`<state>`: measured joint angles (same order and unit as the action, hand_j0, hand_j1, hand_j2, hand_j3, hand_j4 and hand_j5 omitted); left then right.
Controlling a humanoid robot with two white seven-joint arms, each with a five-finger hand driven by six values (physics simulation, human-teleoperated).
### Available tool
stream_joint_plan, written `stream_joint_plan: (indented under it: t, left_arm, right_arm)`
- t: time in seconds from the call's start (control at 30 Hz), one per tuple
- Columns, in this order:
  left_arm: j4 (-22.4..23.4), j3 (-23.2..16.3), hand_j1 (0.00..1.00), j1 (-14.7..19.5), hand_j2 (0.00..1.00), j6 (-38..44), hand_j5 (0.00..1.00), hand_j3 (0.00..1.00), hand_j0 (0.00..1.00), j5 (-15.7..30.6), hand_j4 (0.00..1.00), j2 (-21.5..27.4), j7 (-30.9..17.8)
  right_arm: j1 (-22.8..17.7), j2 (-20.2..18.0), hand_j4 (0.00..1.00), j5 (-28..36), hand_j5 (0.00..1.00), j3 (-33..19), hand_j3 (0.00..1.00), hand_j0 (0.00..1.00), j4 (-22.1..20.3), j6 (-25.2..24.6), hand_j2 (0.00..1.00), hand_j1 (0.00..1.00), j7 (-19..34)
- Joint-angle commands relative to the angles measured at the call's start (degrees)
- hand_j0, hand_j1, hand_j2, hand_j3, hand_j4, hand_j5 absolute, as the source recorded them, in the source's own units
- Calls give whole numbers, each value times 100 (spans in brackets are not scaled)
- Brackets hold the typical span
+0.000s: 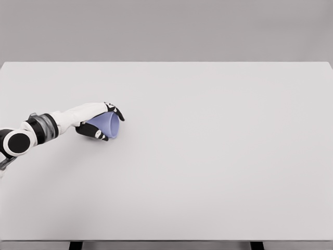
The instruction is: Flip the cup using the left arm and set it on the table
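A pale blue cup (107,125) lies tilted on its side at the left of the white table (208,156), its wider rim pointing right. My left hand (105,123) is wrapped around it, black fingers curled over the top and under the bottom. The white left arm reaches in from the left edge. The cup's base is hidden by the palm. Whether the cup touches the table surface I cannot tell.
The white table fills nearly the whole view, with its far edge at the top and its near edge at the bottom. A grey wall stands behind it. No other objects show.
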<state>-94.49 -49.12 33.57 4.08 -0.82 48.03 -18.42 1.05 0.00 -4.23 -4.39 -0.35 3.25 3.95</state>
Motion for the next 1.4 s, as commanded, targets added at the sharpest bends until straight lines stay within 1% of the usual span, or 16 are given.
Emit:
stream_joint_plan:
  t: [0.0, 0.17, 0.23, 0.3, 0.37, 0.4, 0.53, 0.6, 0.73, 0.83, 0.9, 0.97, 1.03, 1.1, 1.27, 1.37]
  left_arm:
    - [9, 17, 54, 0, 54, -30, 54, 54, 54, 56, 54, 13, -12]
    - [18, 70, 56, 53, 56, -284, 56, 56, 56, 583, 56, 250, -12]
    - [53, 148, 56, 62, 56, -846, 56, 56, 56, 1065, 56, 663, -21]
    - [88, 245, 56, 62, 56, -1321, 56, 56, 56, 1426, 56, 909, -21]
    - [272, 245, 56, 62, 56, -1804, 56, 56, 56, 1664, 56, 971, -135]
    - [589, 263, 56, 53, 56, -2191, 56, 56, 56, 1910, 56, 954, -503]
    - [1099, 263, 56, 70, 56, -2974, 56, 56, 56, 2850, 56, 910, -1637]
    - [1441, 280, 56, 79, 56, -3176, 56, 56, 56, 3394, 56, 717, -1658]
    - [2425, 720, 57, 141, 57, -3256, 57, 57, 57, 4353, 57, 58, -1658]
    - [2760, 1054, 57, 149, 57, -3256, 57, 57, 57, 4468, 57, -417, -1658]
    - [2944, 1194, 57, 149, 57, -3256, 57, 57, 57, 4723, 57, -777, -1658]
    - [3076, 1458, 57, 114, 57, -3299, 57, 57, 57, 4714, 57, -1067, -1658]
    - [3568, 1687, 57, 114, 57, -3308, 57, 57, 57, 4740, 57, -1516, -1658]
    - [3859, 1722, 57, 105, 57, -3326, 57, 57, 57, 4740, 57, -1736, -1658]
    - [3867, 1722, 60, 9, 60, -3299, 60, 60, 60, 4846, 60, -1973, -1658]
    - [3867, 1722, 62, -61, 62, -3282, 62, 62, 62, 4846, 62, -1991, -1658]
  right_arm:
    - [0, 0, 100, 1, 100, 0, 100, 100, 0, 0, 100, 100, 1]
    - [0, 0, 100, 1, 100, 0, 100, 100, 0, 0, 100, 100, 1]
    - [0, 0, 100, 1, 100, 0, 100, 100, 0, 0, 100, 100, 1]
    - [0, 0, 100, 1, 100, 0, 100, 100, 0, 0, 100, 100, 1]
    - [0, 0, 100, 1, 100, 0, 100, 100, 0, 0, 100, 100, 1]
    - [0, 0, 100, 1, 100, 0, 100, 100, 0, 0, 100, 100, 1]
    - [0, 0, 100, 1, 100, 0, 100, 100, 0, 0, 100, 100, 1]
    - [0, 0, 100, 1, 100, 0, 100, 100, 0, 0, 100, 100, 1]
    - [0, 0, 100, 1, 100, 0, 100, 100, 0, 0, 100, 100, 1]
    - [0, 0, 100, 1, 100, 0, 100, 100, 0, 0, 100, 100, 1]
    - [0, 0, 100, 1, 100, 0, 100, 100, 0, 0, 100, 100, 1]
    - [0, 0, 100, 1, 100, 0, 100, 100, 0, 0, 100, 100, 1]
    - [0, 0, 100, 1, 100, 0, 100, 100, 0, 0, 100, 100, 1]
    - [0, 0, 100, 1, 100, 0, 100, 100, 0, 0, 100, 100, 1]
    - [0, 0, 100, 1, 100, 0, 100, 100, 0, 0, 100, 100, 1]
    - [0, 0, 100, 1, 100, 0, 100, 100, 0, 0, 100, 100, 1]
